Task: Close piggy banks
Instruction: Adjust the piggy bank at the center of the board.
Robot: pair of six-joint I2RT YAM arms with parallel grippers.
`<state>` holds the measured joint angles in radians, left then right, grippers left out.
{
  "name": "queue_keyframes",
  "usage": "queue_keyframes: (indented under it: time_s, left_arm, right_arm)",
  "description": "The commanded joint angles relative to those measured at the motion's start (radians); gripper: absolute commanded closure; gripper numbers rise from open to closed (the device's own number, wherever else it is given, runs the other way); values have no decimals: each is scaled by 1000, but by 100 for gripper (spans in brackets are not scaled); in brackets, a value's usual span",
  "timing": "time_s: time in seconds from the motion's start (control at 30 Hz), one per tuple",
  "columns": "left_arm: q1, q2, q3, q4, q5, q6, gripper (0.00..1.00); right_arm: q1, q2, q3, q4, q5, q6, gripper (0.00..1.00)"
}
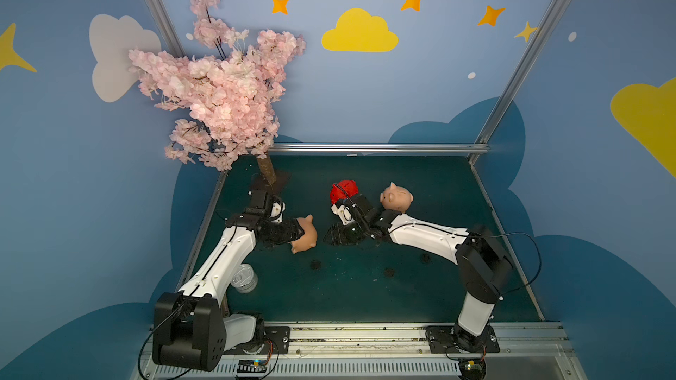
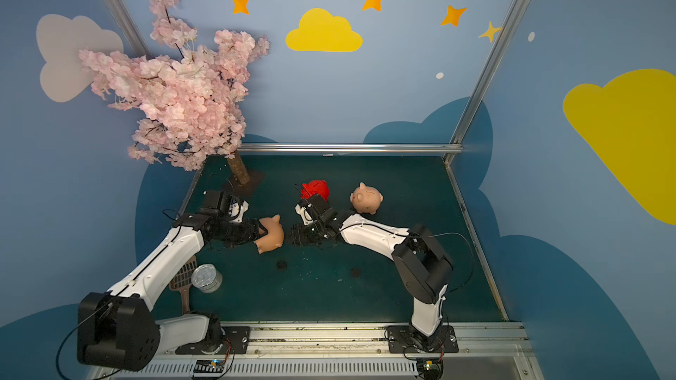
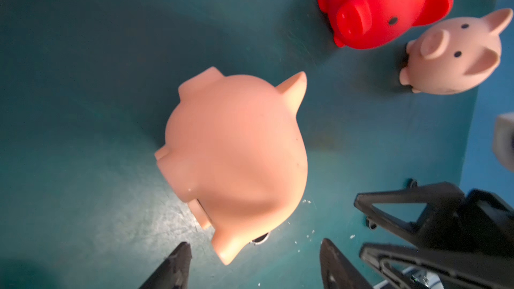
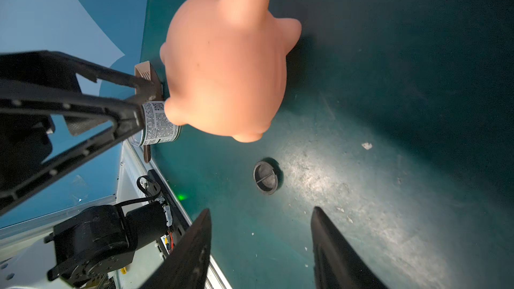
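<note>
A peach-pink piggy bank (image 1: 306, 236) (image 2: 272, 237) lies tipped on the green mat, left of centre. My left gripper (image 1: 298, 235) (image 3: 254, 246) is at its near end. In the left wrist view the fingers (image 3: 180, 254) stand apart, with one pointed end of the pig (image 3: 236, 157) between them and a gap on each side. My right gripper (image 1: 327, 237) (image 4: 261, 212) faces the same pig (image 4: 228, 59) from the other side, open and empty, with a dark round plug (image 4: 267, 176) lying ahead of it. The red piggy bank (image 1: 344, 188) (image 3: 383, 6) and the other peach one (image 1: 397, 197) (image 3: 456, 56) stand upright behind.
Three dark plugs (image 1: 315, 264) (image 1: 389, 272) (image 1: 425, 258) lie on the mat nearer the front. A pink blossom tree (image 1: 219, 96) stands at the back left corner. A tin can (image 2: 206, 277) and a brown scoop (image 2: 183, 279) sit by the left arm.
</note>
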<state>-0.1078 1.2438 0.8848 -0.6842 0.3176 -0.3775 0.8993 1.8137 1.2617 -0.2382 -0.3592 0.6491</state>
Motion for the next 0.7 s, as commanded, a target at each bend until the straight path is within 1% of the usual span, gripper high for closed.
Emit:
queue_keyframes:
  time_s: [0.0, 0.13, 0.3, 0.47, 0.67]
  left_arm:
    - [-1, -33, -49, -2, 85, -32, 28]
    - [-16, -55, -107, 52, 121, -75, 33]
    - [-38, -48, -143, 114, 149, -102, 36]
    - [-49, -29, -161, 199, 138, -123, 38]
    - [-53, 40, -133, 256, 102, -99, 38]
  right_arm:
    - [6, 5, 13, -32, 6, -5, 47]
    - [16, 1, -2, -33, 9, 4, 50]
    - [20, 0, -12, -34, 8, 8, 52]
    - [20, -7, -13, -45, 17, 1, 52]
    - [20, -17, -13, -60, 23, -12, 52]
